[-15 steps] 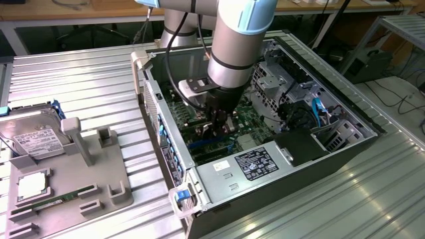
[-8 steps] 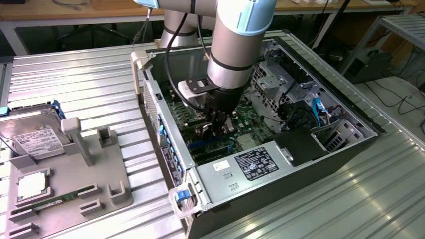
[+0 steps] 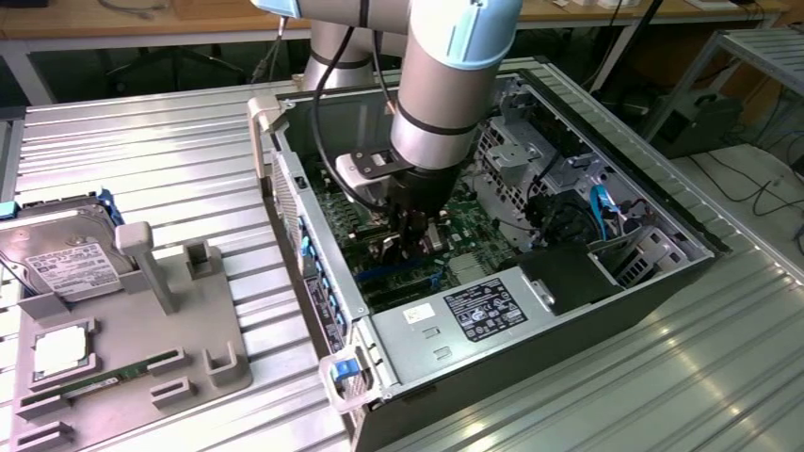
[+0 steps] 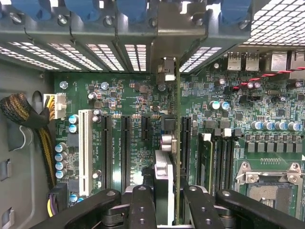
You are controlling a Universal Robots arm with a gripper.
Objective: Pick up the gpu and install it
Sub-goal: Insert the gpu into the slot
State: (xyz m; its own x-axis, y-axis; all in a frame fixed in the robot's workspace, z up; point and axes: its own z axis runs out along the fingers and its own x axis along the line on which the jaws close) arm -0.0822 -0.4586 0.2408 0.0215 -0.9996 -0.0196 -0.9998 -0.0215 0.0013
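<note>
At the centre of the exterior view, your black, jointed metal gripper point(image 3: 415, 237) hangs inside the open dark sheet-metal computer case point(image 3: 528, 386). Its fingers are opening around the gpu point(image 4: 177, 152), a thin flat card seen edge-on between them. The card stands upright over the glossy green motherboard point(image 4: 119, 100), beside long black plastic expansion slots point(image 4: 126, 143).

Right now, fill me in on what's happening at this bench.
The arm reaches down into the open computer case. Its gripper is opening around the gpu, which stands edge-on over the motherboard, lined up beside the expansion slots. Whether the card is fully seated can't be told. On the exterior view's left, a hard drive and a memory stick lie on the grey holder.
</note>
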